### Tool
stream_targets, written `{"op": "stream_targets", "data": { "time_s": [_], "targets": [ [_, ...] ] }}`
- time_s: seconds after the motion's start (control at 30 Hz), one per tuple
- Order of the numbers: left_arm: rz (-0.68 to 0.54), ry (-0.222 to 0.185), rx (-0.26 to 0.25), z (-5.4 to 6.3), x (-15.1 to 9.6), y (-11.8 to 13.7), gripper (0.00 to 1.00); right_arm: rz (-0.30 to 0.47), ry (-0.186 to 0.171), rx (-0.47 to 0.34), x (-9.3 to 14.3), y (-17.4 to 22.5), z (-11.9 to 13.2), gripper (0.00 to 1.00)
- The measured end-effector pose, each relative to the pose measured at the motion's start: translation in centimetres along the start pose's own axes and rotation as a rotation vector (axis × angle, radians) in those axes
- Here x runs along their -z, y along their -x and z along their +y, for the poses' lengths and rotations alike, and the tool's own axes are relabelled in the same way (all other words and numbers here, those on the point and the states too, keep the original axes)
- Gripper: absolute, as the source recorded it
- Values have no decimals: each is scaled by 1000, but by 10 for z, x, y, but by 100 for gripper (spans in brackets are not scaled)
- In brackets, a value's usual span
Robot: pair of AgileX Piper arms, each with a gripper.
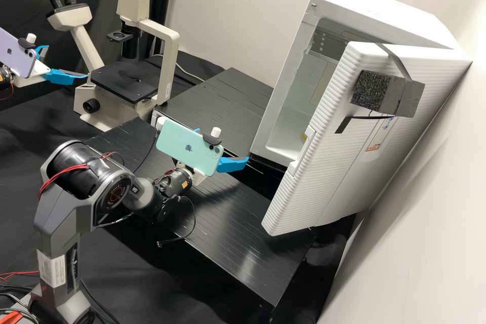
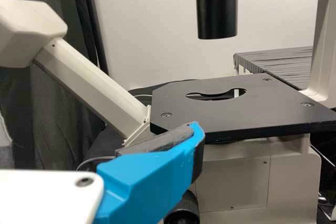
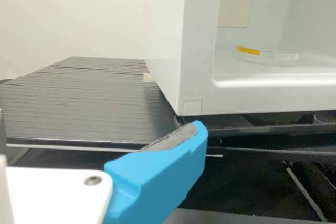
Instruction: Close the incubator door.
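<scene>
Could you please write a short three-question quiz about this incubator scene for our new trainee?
1. Multiple choice: what rests on the floor inside the white, box-shaped incubator?
A) a tall steel beaker
B) a shallow, clear dish with a yellow-orange strip
C) a red rack of tubes

2. True or false: the white, ribbed door of the incubator stands open.

3. Fill in the blank: the dark grey, speckled block is fixed on the ____ side of the door.

Key: 1 B; 2 true; 3 outer
</scene>
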Motion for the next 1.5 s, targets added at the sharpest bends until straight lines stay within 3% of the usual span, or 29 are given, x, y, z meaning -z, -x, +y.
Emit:
{"op": "stream_targets", "data": {
  "time_s": [0.47, 0.63, 0.87, 1.03, 1.3, 1.5],
  "targets": [
    [0, 0, 0, 0, 0, 0, 100, 0, 8, -29, -2, 14, 9, 100],
    [0, 0, 0, 0, 0, 0, 100, 65, 12, -136, 6, 42, 31, 100],
    [0, 0, 0, 0, 0, 0, 100, 251, 14, -329, 27, 96, 64, 100],
    [0, 0, 0, 0, 0, 0, 100, 298, 6, -426, 26, 125, 84, 100],
    [0, 0, 0, 0, 0, 0, 100, 203, -48, -578, 4, 148, 112, 100],
    [0, 0, 0, 0, 0, 0, 100, 89, -67, -589, -23, 144, 118, 100]
  ]
}}
